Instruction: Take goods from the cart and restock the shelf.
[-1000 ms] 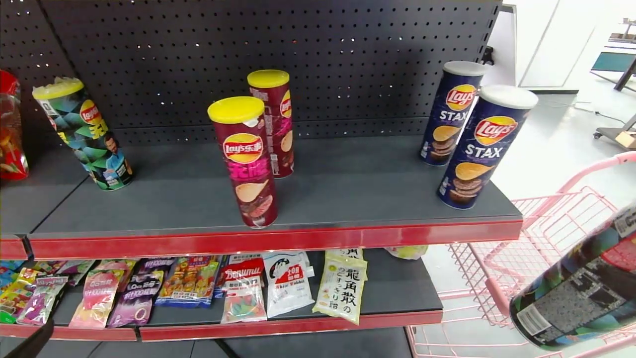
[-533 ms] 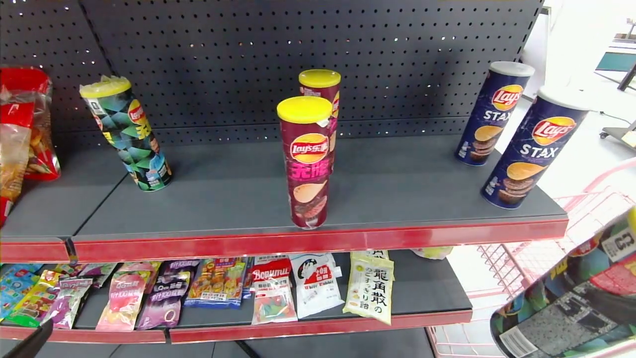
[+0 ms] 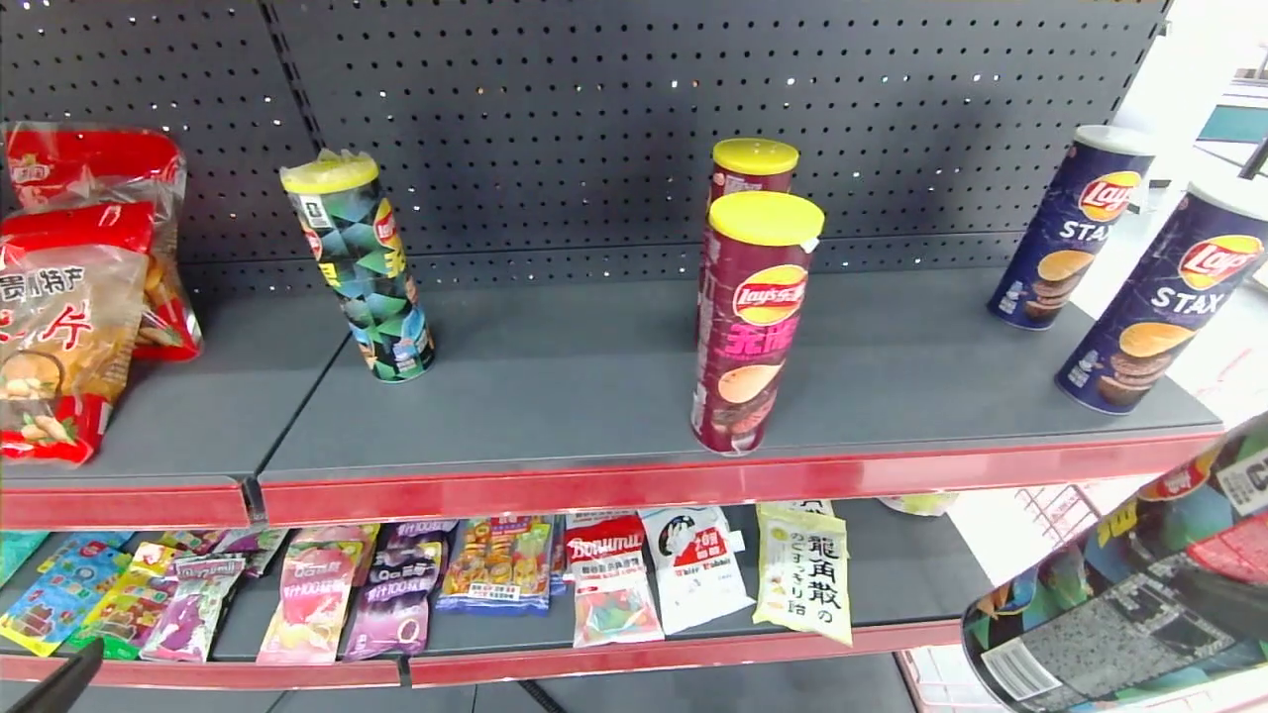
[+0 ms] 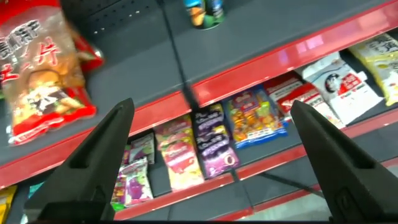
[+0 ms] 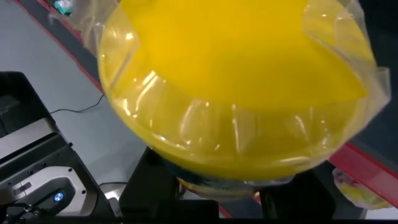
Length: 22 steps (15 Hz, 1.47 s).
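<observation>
My right gripper [image 5: 221, 190] is shut on a chip can with a green and black pattern [image 3: 1129, 594], held tilted at the lower right of the head view, in front of the lower shelf's end. Its yellow lid [image 5: 236, 81] sits close to the right wrist camera. A matching can [image 3: 362, 267] stands on the upper shelf [image 3: 555, 366] toward the left. My left gripper [image 4: 211, 104] hangs open and holds nothing, low on the left before the lower shelf [image 4: 249, 180].
Two maroon cans [image 3: 753, 317] stand mid-shelf, one behind the other. Two blue cans [image 3: 1159, 307] stand at the right end. Red snack bags [image 3: 69, 297] fill the left. Candy packets [image 3: 495, 574] line the lower shelf. A bit of pink cart [image 3: 1055, 505] shows at the right.
The head camera has swung left, so the shelf slides right in the picture and the red bags come into view. The held can stays at the lower right.
</observation>
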{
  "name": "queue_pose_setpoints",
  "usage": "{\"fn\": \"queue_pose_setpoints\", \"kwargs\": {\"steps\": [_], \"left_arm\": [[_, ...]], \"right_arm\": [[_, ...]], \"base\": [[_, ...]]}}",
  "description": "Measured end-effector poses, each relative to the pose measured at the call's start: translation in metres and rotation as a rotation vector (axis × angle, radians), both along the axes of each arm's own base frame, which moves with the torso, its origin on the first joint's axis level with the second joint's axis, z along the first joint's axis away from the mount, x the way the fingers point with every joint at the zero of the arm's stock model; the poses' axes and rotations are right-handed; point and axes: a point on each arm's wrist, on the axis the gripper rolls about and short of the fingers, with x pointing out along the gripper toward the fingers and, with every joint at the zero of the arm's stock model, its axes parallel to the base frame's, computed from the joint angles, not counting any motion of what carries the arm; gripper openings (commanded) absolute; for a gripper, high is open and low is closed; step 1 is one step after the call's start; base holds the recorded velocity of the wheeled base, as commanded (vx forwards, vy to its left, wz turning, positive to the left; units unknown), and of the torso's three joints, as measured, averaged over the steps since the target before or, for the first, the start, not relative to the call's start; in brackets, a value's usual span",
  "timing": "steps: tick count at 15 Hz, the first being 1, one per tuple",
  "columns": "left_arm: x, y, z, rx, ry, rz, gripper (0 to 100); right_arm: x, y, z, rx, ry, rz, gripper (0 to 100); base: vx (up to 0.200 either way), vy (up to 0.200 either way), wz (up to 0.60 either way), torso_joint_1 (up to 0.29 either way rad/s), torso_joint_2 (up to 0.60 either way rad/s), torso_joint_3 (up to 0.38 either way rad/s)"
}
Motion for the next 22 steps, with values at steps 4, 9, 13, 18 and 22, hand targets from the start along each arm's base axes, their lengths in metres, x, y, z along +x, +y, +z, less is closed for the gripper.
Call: {"fn": "queue_pose_setpoints", "kwargs": {"steps": [4, 9, 13, 18, 22], "left_arm": [[-0.0008, 0.0002, 0.0001, 0.000, -0.005, 0.000, 100], [-0.0013, 0.0004, 0.0006, 0.007, -0.009, 0.001, 100], [-0.0025, 0.0006, 0.0007, 0.010, -0.016, 0.001, 100], [-0.0033, 0.0008, 0.0008, 0.010, -0.020, 0.001, 100], [-0.0052, 0.0012, 0.0000, 0.017, -0.029, -0.003, 100]], "right_arm": [[-0.0003, 0.0000, 0.0003, 0.002, -0.001, 0.005, 0], [-0.0006, 0.0004, 0.0001, 0.002, -0.002, 0.026, 0], [-0.0005, 0.0004, -0.0006, 0.001, 0.001, 0.028, 0], [-0.0004, 0.0005, -0.0022, -0.002, 0.006, 0.029, 0], [-0.0007, 0.0007, -0.0034, 0.000, 0.011, 0.042, 0]], "base": [[0.000, 0.200, 0.00, 0.000, 0.00, 0.001], [0.000, 0.200, 0.00, 0.003, 0.00, 0.001], [0.000, 0.200, 0.00, 0.000, 0.00, 0.002], [0.000, 0.200, 0.00, 0.003, 0.00, 0.007], [0.000, 0.000, 0.00, 0.000, 0.00, 0.000]]}}
